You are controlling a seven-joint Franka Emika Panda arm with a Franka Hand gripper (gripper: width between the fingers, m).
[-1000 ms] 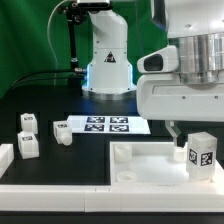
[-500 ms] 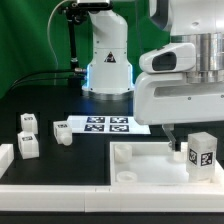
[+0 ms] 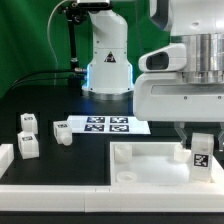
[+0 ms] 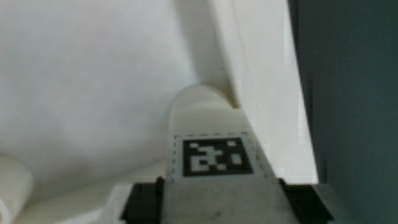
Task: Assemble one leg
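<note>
My gripper is shut on a white leg with a black-and-white tag, and holds it upright over the exterior view's right end of the large white rimmed tabletop. In the wrist view the leg runs out between my two dark fingers, its tag facing the camera, its rounded end near the tabletop's inner rim. Whether the leg touches the tabletop I cannot tell. Three more legs lie loose at the exterior view's left: two tagged blocks and one lying post.
The marker board lies behind the tabletop, in front of the arm's base. A white bracket sits at the exterior view's left edge. A white ledge runs along the front.
My gripper has closed on the leg, staying near the tabletop's corner.
</note>
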